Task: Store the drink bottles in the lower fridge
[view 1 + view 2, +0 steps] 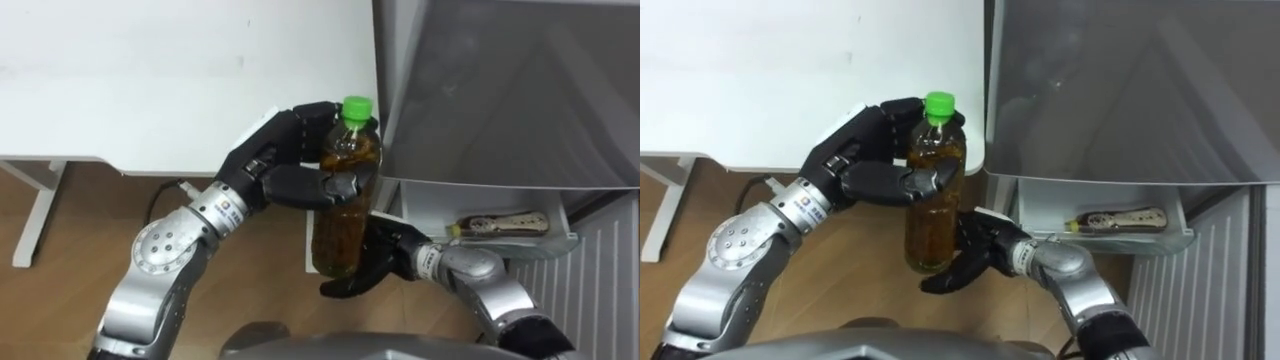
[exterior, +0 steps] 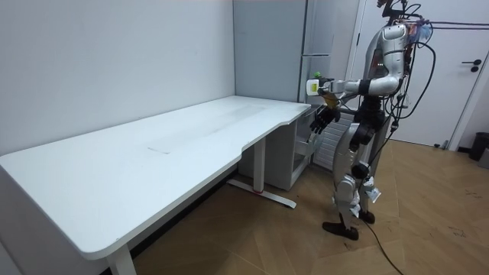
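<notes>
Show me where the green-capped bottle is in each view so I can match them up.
Left eye view: bottle at centre, upright, gripped near its top by the left robot hand.
Right eye view: bottle just left of centre, in the same grip.
Room view: bottle upper right, held out in front of the robot.
Shared landmark: the white desk, whose near corner lies next to the bottle.

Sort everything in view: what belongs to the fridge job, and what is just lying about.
Belongs to the job:
green-capped bottle, held upright by the left hand
right hand, open at the bottle's base
fridge, lower shelf exposed
lying bottle on that shelf

Just there:
white desk
</notes>
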Motion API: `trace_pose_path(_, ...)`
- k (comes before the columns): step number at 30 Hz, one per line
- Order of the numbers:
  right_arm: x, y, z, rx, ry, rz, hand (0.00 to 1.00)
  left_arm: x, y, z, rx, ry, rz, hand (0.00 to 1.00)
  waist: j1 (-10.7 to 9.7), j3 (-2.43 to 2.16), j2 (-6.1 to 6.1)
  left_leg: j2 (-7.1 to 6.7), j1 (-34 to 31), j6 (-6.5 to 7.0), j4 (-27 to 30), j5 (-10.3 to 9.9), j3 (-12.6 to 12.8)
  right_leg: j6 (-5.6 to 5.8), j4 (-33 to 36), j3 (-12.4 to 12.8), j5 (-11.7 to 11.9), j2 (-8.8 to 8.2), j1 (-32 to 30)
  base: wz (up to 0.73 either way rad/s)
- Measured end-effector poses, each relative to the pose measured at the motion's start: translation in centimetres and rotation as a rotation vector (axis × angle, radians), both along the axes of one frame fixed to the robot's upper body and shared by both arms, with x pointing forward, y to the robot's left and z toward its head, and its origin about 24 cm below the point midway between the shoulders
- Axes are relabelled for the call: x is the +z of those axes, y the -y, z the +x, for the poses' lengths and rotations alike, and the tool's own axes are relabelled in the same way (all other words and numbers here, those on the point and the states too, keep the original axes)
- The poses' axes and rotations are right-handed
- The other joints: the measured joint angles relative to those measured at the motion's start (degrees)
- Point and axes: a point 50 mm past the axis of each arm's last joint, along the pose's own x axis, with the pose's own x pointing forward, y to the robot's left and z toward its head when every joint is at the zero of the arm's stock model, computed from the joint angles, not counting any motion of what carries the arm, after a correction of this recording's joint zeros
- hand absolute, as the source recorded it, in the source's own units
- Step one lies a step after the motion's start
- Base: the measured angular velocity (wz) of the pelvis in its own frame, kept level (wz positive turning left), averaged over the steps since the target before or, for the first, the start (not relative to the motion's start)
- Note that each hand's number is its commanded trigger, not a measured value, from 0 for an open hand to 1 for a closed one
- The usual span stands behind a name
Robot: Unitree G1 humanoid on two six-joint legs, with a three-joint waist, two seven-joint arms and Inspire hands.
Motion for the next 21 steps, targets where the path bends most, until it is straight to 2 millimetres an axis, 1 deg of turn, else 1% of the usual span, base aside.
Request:
trace_pose_path(5, 0.7, -0.7, 0.1, 0.052, 0.011, 0.058, 0.0, 0.0, 0.0, -0.1, -0.004, -0.002, -0.002, 1.0, 0.0, 0.0, -0.1, 0.13, 0.0, 0.0, 0.0, 0.0, 0.0, 0.01, 0.6, 0.1, 0.0, 0.01, -0.3, 0.0)
trace_pose_path(8, 2.0, -1.0, 0.4, 0.08, 0.04, 0.127, 0.0, -0.1, 0.1, -0.2, -0.02, -0.006, -0.001, 1.0, 0.1, 0.0, -0.1, 0.1, -0.3, 0.01, 0.2, 0.0, 0.0, 0.01, 0.6, -0.1, 0.0, 0.0, -0.4, 0.02)
trace_pose_path(10, 2.7, -1.0, 0.4, 0.111, 0.055, 0.162, 0.0, 0.1, 0.2, -0.1, -0.023, 0.006, -0.013, 1.0, 0.2, -0.09, -0.12, 0.07, -1.2, 0.04, 0.9, 0.0, -0.2, 0.01, 0.7, -0.2, 0.0, 0.02, -1.0, 0.09)
trace_pose_path(16, 3.2, -1.2, 0.1, 0.183, 0.041, 0.185, 0.0, 0.1, 0.5, -0.1, -0.034, 0.004, -0.018, 1.0, 0.3, -0.1, -0.11, 0.02, -2.0, 0.16, 1.7, 0.0, -0.8, 0.01, 0.7, -0.7, 0.0, 0.05, -1.1, 0.05)
trace_pose_path(21, 3.2, -1.1, -0.1, 0.188, 0.023, 0.216, 0.0, 0.1, 0.8, -0.2, -0.039, 0.006, -0.026, 1.0, 0.4, -0.12, -0.11, -0.12, -2.2, 0.28, 2.1, 0.0, -1.4, 0.01, 0.9, -1.2, 0.0, -0.04, -1.0, 0.03)
